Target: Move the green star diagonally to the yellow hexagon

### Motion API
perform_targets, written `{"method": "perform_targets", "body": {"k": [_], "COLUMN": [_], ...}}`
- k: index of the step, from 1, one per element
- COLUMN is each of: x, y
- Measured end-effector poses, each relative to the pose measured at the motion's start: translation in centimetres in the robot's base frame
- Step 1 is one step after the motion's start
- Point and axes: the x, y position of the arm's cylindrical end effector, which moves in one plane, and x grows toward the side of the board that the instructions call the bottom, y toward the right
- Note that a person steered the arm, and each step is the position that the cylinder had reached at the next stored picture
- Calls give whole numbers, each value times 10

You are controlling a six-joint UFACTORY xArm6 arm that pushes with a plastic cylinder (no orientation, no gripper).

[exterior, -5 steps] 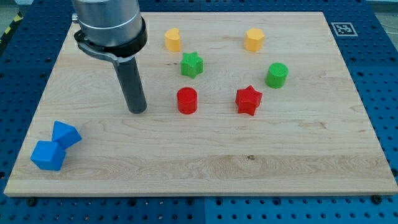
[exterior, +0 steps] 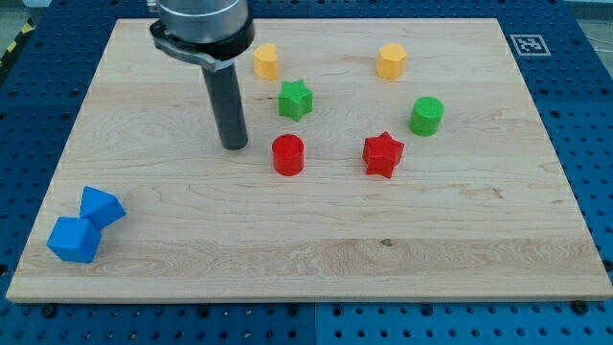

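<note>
The green star point(exterior: 296, 99) lies on the wooden board in the upper middle. The yellow hexagon point(exterior: 391, 60) sits up and to its right, near the view's top. A second yellow block point(exterior: 266, 61) sits just up and left of the star. My tip point(exterior: 234, 145) rests on the board to the lower left of the green star, apart from it, and left of the red cylinder point(exterior: 287, 154).
A red star point(exterior: 383, 153) and a green cylinder point(exterior: 427, 116) lie right of the middle. Two blue blocks point(exterior: 84, 225) touch each other at the lower left. The board's edge point(exterior: 306, 293) runs along the view's bottom.
My tip has moved right and a little up, closer to the green star. No block has moved.
</note>
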Motion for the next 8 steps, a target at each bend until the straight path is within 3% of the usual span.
{"method": "perform_targets", "body": {"k": [2,8], "x": [-46,-47], "y": [27,51]}}
